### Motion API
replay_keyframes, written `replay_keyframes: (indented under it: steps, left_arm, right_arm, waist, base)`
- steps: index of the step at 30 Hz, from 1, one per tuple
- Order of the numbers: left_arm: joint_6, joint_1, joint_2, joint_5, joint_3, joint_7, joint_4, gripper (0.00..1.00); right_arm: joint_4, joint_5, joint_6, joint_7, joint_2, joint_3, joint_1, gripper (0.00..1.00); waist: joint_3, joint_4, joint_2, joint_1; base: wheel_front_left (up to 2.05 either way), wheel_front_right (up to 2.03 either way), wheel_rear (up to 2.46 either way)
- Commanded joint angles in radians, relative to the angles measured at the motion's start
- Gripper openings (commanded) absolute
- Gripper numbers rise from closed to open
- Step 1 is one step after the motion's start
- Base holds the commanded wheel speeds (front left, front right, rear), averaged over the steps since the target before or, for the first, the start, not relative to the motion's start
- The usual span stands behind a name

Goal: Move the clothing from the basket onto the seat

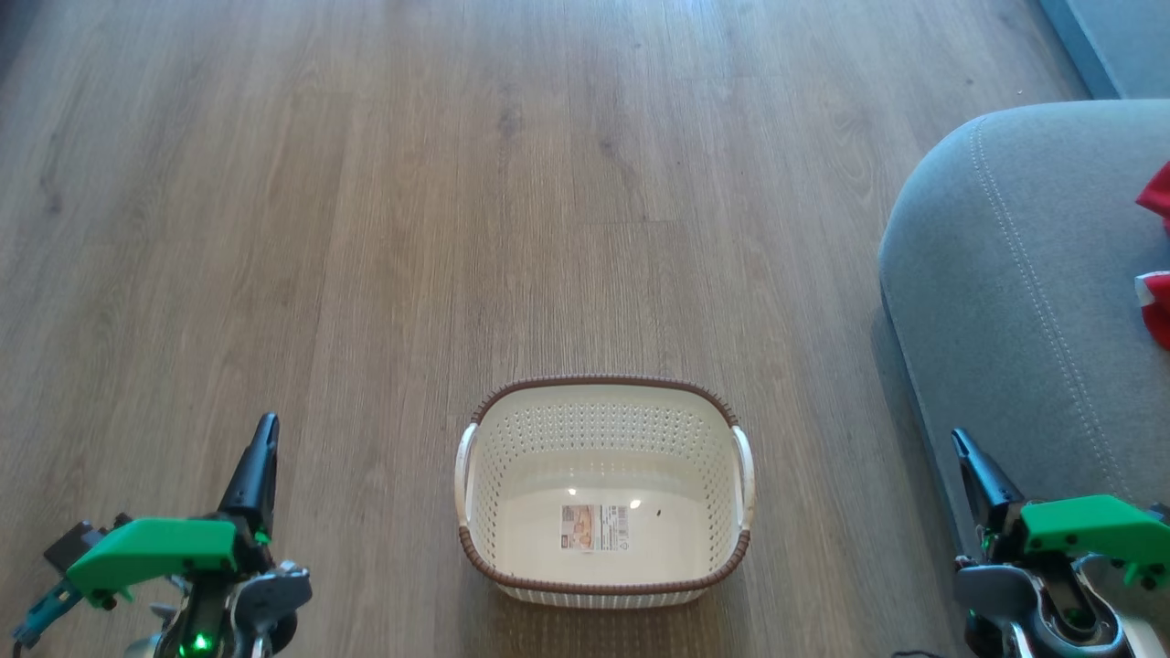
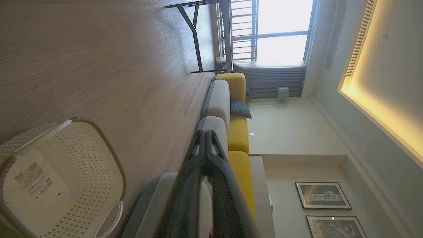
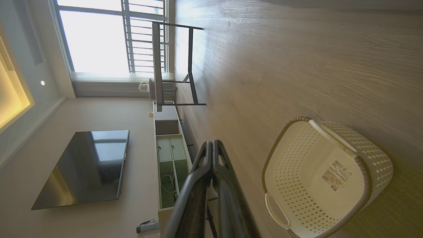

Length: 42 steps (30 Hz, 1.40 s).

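I see the basket (image 1: pixel 603 381) bare to its label (image 1: pixel 594 527), between my arms; the red clothing (image 1: pixel 1157 306) lies on the seat (image 1: pixel 1005 302) to the right, nearer my right gripper (image 1: pixel 960 440) than my left gripper (image 1: pixel 266 429). Both are pinched closed on nothing; I judge little remains.

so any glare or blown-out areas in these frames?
Head view: two small glare spots on the basket floor, otherwise even light. Left wrist view: window blown out white. Right wrist view: window clipped too, TV mirrors its light.
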<state>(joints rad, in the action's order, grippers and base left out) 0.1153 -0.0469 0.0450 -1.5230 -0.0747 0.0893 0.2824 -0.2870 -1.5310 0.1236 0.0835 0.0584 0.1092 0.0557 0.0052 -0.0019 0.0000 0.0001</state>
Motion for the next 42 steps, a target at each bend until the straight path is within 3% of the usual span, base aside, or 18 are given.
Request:
replay_keyframes:
  steps: [1,5,42]
  left_arm:
    - [0.012,-0.055,0.005,-0.03,-0.035,0.01,-0.035,0.0]
    - [0.015,-0.061,0.005,-0.086,-0.039,0.024,-0.037,0.0]
    - [0.015,-0.061,0.005,-0.086,-0.039,0.024,-0.037,0.0]
  right_arm:
    - [0.04,-0.031,0.007,0.011,0.0,-0.01,0.051,0.0]
    - [0.042,-0.082,0.007,0.025,-0.004,-0.001,0.052,0.0]
    - [0.042,-0.08,0.007,0.027,-0.006,0.002,0.052,0.0]
  waist:
    - [0.0,0.0,0.0,-0.0001]
    - [-0.002,0.002,0.0,-0.0001]
    - [-0.002,0.002,0.0,-0.0001]
  base:
    - [0.0,0.0,0.0]
    - [0.0,0.0,0.0]
    - [0.0,0.0,0.0]
